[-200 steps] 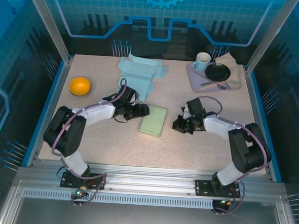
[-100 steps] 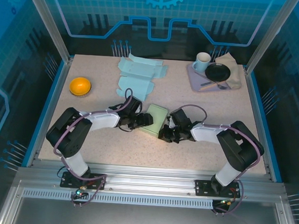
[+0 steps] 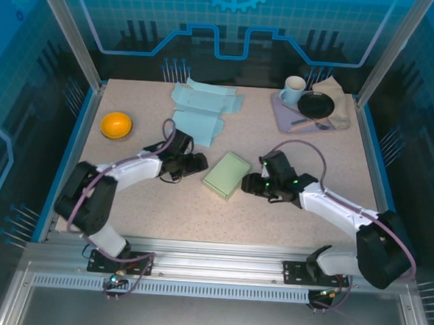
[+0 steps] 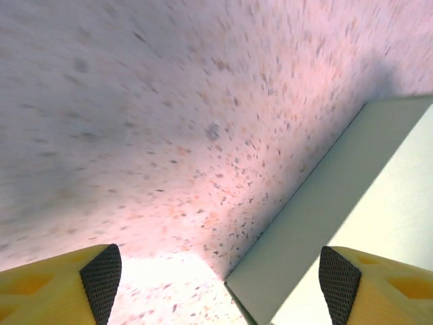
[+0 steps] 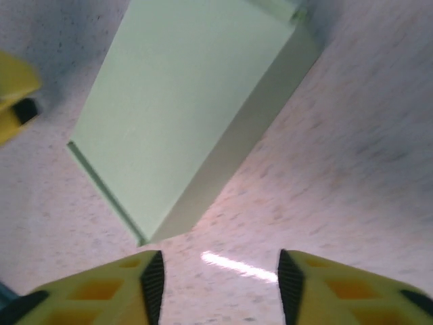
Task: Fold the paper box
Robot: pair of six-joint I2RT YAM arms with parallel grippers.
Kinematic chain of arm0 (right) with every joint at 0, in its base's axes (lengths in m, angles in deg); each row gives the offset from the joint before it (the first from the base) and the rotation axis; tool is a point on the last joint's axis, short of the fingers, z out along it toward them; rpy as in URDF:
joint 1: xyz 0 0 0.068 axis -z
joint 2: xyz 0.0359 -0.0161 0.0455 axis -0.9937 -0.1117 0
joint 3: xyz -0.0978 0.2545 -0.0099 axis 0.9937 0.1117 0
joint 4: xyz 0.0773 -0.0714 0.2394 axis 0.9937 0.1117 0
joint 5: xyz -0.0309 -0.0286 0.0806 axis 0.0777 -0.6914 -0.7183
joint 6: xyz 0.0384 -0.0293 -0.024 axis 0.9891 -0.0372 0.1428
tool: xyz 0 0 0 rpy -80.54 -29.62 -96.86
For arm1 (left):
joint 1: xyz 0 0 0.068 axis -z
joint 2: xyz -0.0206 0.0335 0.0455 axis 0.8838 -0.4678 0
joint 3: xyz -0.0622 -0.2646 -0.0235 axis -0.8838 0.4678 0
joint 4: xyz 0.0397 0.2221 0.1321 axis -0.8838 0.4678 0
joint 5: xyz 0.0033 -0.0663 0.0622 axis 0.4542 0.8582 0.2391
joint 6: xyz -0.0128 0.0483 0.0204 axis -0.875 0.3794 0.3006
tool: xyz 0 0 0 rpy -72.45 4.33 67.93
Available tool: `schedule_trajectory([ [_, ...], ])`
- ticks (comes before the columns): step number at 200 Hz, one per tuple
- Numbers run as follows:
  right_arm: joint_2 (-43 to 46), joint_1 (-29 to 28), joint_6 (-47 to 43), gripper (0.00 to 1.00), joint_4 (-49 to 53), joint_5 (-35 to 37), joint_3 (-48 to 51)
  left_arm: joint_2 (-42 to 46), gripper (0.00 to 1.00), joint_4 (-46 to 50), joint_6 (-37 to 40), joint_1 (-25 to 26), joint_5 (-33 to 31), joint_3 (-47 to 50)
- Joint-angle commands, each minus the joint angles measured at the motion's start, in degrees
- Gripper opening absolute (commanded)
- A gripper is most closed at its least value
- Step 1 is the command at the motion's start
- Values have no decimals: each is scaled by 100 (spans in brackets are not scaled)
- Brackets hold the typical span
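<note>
Inside a blue-lit enclosure, a speckled pinkish worktop (image 3: 221,222) carries everything. Largest on it are the flat light-blue cardboard blanks (image 3: 198,113), lying well beyond the pale green closed paper box (image 3: 226,175) that sits at the middle. A lavender tray (image 3: 282,115) of dishes stands far beyond the box to its right, and a small orange bowl (image 3: 117,124) is well off to its left.

The left gripper (image 3: 200,162) is just beside the box's left edge with its jaws spread wide and nothing between them but bare worktop and the box's near corner. The right gripper (image 3: 249,185) is just beside the box's right edge, jaws parted and empty.

The risks look plain enough. The box is thin paper on a smooth surface, so a push from one side alone would likely slide or spin it rather than crease it. A squeeze across its side wall could dent or crush it. With both grippers close on opposite sides, a careless inward move could bring them together over the box.
</note>
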Motion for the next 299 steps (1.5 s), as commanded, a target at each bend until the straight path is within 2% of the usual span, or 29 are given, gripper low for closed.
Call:
schedule_trajectory([
  [1,-79,459,-1508,57,703,212,-477,750,80,-93,-775,378,2,570],
  [24,-841,822,-2527,61,667,-248,-1414,705,81,-968,-1635,1023,-61,949],
  [45,-1799,962,-3197,62,816,-837,-2258,253,80,-1480,-2136,1228,-98,985],
  [57,-2341,988,-3408,62,917,-1077,-2660,-12,78,-1659,-2170,1253,-92,905],
  [73,-2864,984,-3461,62,1003,-1026,-2998,-318,76,-1681,-2049,1253,-121,652],
  [103,-3412,1055,-3323,61,905,-1100,-3185,-892,72,-1610,-1729,1251,-126,43],
  [129,-3310,1335,-2918,55,712,-901,-2864,-1585,64,-1406,-1460,1245,32,-802],
  [163,-2652,2379,-2252,45,381,-694,-2025,-2740,60,-1129,-1225,1283,290,-2415],
  [202,-2266,3408,-2027,44,26,-720,-1649,-4371,59,-832,-997,1542,778,-4798],
  [230,-2565,3702,-2120,44,-168,-996,-1977,-5179,59,-744,-1016,1590,982,-5961],
  [266,-2882,3744,-2204,44,-334,-1104,-2478,-5173,59,-347,-680,1541,872,-6452],
  [299,-2451,3744,-2317,54,485,-394,-2926,-4227,68,220,18,987,770,-5860],
])
